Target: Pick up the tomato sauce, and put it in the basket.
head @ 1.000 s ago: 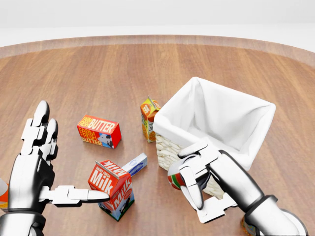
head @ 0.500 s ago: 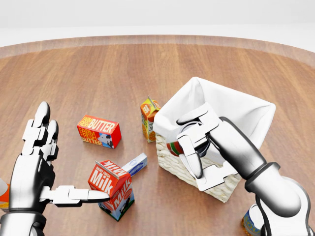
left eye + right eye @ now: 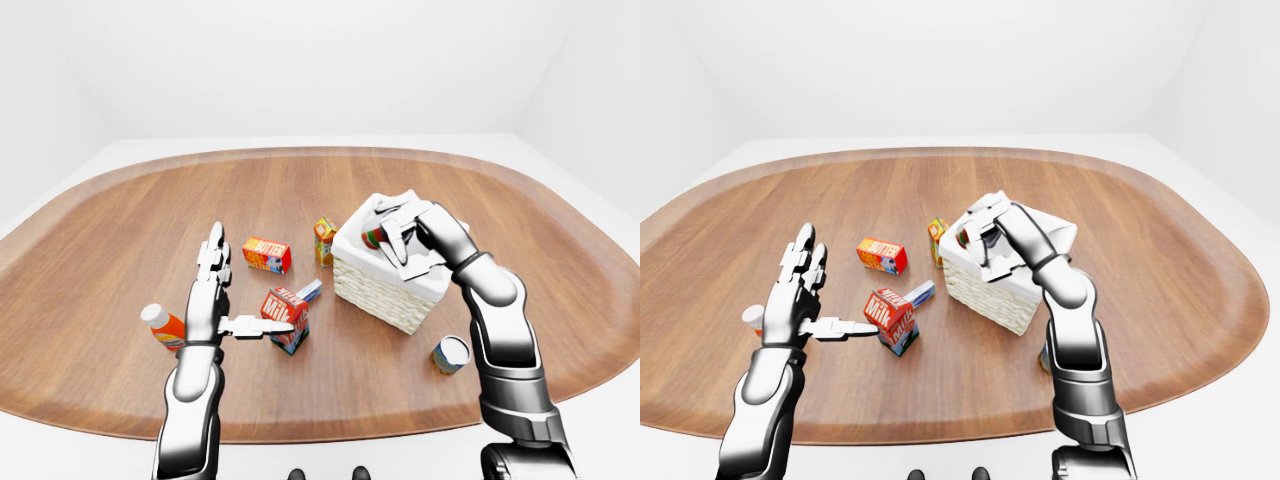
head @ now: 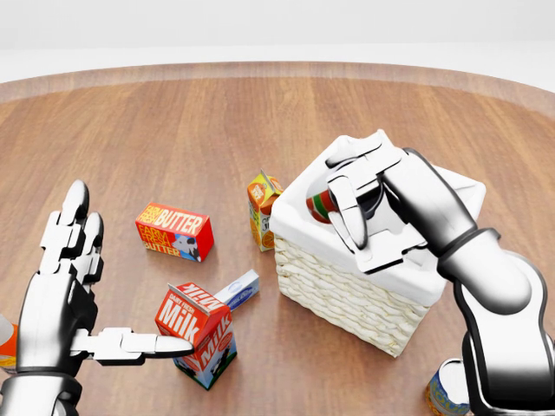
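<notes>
Right hand (image 4: 364,212) is seen closed around the small red-and-green tomato sauce can (image 4: 319,206), held above the white-lined woven wicker basket (image 4: 347,290); release into it is judged the next move. Left hand (image 4: 65,286) is spread open and empty near the red milk carton (image 4: 198,334), with nothing blocking the drop.
</notes>
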